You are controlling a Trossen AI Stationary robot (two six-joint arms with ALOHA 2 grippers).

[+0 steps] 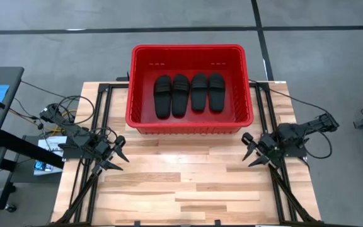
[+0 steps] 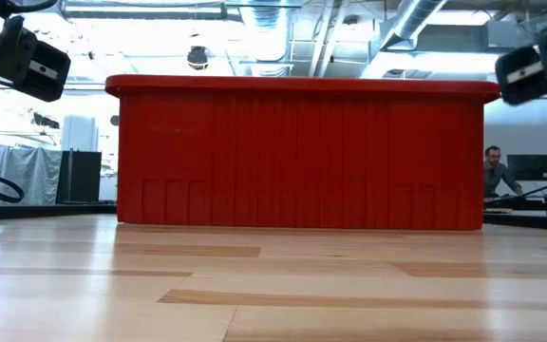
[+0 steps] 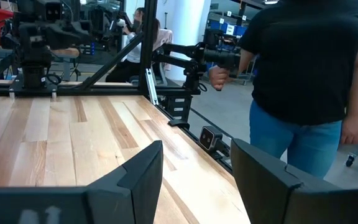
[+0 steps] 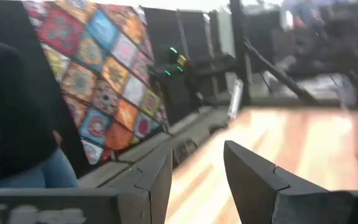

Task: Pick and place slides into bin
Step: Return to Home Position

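Several black slides [image 1: 189,93] lie side by side, soles down, on the floor of the red bin [image 1: 140,85], which stands on the table's far middle; the low view shows only the bin's near wall [image 2: 302,157]. My left gripper [image 1: 120,155] is open at the table's left edge, level, with nothing between its fingers [image 3: 194,171]. My right gripper [image 1: 249,151] is open at the right edge, also holding nothing [image 4: 197,171].
Black frame rails [image 1: 90,183] run along both sides of the wooden table. A person in a black shirt and jeans [image 3: 309,81] stands beyond the table's near edge. A patterned quilt [image 4: 98,81] hangs beyond the table. Bare wood [image 1: 188,183] lies between the grippers.
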